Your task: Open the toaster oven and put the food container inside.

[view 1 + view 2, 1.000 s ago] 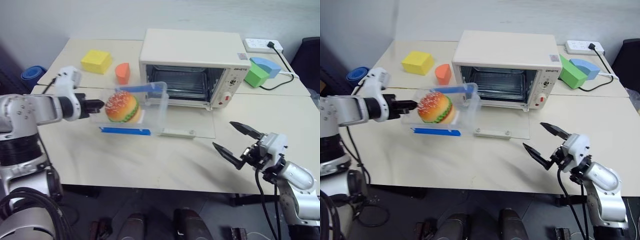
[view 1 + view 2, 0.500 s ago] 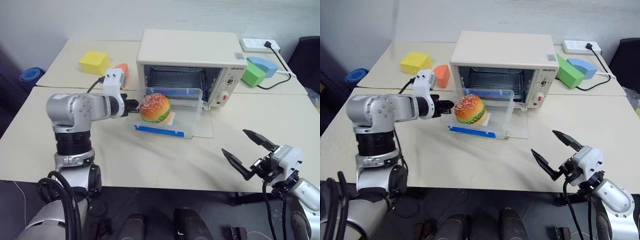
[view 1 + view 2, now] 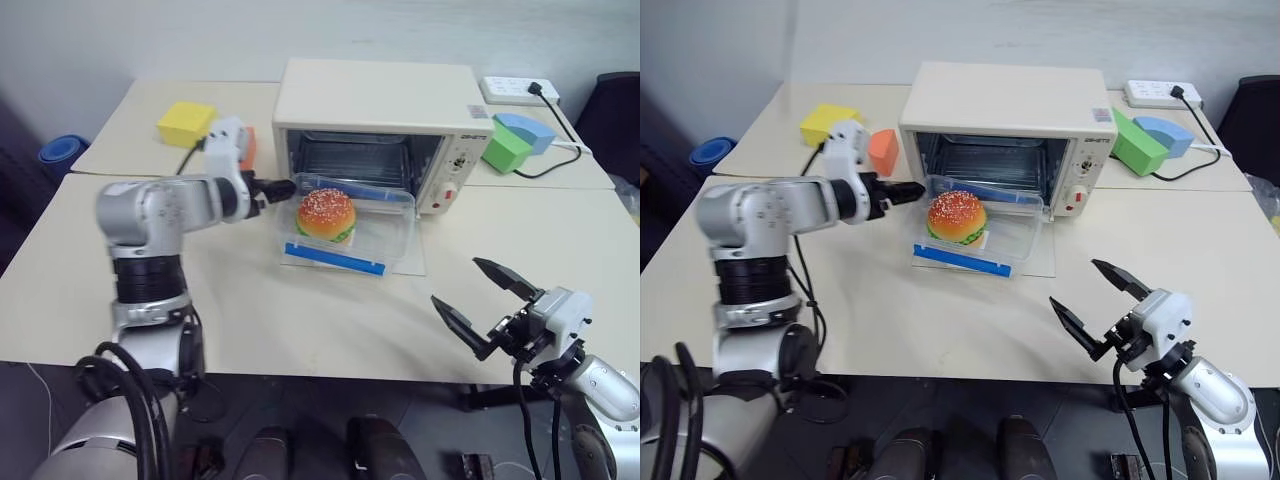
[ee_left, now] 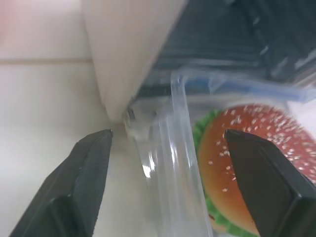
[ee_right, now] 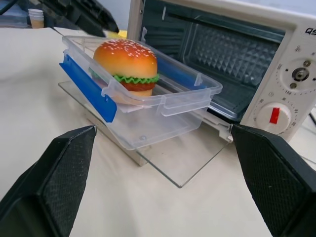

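Now food container on toaster oven door edge

Clear glossy plastic food container gleaming, toaster oven showing smooth cream casing (glass door shining), matt table.

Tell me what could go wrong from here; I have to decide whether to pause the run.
1. The food container rests on the open glass door, not in the cavity of the toaster oven. It sits tilted and could slide off.
2. The left gripper has its jaws open astride the container's left end wall, so nothing holds the container steady.
3. That gripper is close to the oven's front corner; pushing the container further in could scrape it.
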Robot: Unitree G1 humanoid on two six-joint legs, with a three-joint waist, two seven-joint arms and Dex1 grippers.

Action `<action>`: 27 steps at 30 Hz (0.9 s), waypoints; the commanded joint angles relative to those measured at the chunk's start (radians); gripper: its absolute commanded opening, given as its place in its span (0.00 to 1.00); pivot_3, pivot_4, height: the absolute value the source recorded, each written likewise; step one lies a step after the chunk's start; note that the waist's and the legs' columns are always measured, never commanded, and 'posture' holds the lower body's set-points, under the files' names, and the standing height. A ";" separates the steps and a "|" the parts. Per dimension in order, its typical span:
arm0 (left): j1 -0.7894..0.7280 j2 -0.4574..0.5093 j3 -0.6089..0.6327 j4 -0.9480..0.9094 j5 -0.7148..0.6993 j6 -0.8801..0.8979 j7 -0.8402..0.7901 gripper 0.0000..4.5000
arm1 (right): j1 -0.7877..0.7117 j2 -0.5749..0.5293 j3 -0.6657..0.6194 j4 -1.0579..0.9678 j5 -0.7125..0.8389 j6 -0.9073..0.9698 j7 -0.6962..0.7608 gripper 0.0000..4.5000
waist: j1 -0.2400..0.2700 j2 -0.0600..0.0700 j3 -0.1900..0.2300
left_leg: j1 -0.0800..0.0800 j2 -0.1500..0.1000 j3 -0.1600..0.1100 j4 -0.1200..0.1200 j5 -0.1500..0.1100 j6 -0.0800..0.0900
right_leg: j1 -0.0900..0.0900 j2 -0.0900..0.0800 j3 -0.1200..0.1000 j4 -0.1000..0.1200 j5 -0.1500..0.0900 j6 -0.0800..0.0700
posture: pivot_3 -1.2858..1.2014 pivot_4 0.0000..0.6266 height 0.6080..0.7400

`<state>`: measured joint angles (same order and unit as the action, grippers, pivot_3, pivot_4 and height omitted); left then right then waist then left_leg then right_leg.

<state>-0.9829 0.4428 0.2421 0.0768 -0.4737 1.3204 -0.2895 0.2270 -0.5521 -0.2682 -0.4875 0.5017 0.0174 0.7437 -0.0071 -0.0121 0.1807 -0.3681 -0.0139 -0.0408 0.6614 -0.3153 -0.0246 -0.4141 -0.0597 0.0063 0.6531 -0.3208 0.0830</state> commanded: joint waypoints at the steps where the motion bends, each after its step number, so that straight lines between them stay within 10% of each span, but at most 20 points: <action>1: 0.087 0.182 -0.047 -0.034 -0.041 -0.134 -0.270 0.78 | -0.010 -0.061 0.030 -0.085 0.072 0.119 0.025 0.96 | -0.005 0.000 0.000 | 0.001 0.001 0.000 -0.001 0.000 -0.001 | 0.000 0.000 0.000 0.000 0.000 0.000 | 0.52 0.24 1.00; 7: 0.321 0.390 -0.201 -0.055 0.007 -0.570 -0.730 0.42 | -0.133 -0.103 0.162 -0.074 0.010 0.252 0.005 0.56 | 0.005 0.000 0.000 | 0.000 0.001 -0.002 -0.001 0.000 0.000 | 0.001 0.000 -0.001 -0.002 -0.001 -0.002 | 0.52 0.24 1.00; 14: 0.419 0.217 -0.290 -0.008 0.098 -0.863 -0.727 0.00 | -0.381 -0.056 0.317 0.109 -0.122 0.301 -0.025 0.03 | 0.033 0.000 0.000 | -0.003 0.000 -0.004 0.002 -0.001 0.004 | 0.002 -0.002 -0.002 -0.006 -0.001 -0.001 | 0.52 0.24 1.00; 27: 0.319 -0.097 -0.212 0.164 0.160 -0.955 -0.373 0.00 | -0.632 0.041 0.340 0.455 -0.282 0.148 -0.050 0.01 | 0.020 0.000 0.000 | -0.004 -0.001 -0.001 0.003 -0.002 0.006 | 0.000 -0.001 -0.001 -0.003 0.000 0.000 | 0.52 0.24 1.00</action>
<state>-0.6352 0.3556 0.0002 0.2306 -0.3270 0.3963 -0.7127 -0.3788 -0.5230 0.0718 -0.0480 0.2305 0.2080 0.6880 0.0129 -0.0120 0.1806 -0.3715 -0.0150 -0.0415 0.6647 -0.3171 -0.0185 -0.4136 -0.0611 0.0051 0.6503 -0.3205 0.0834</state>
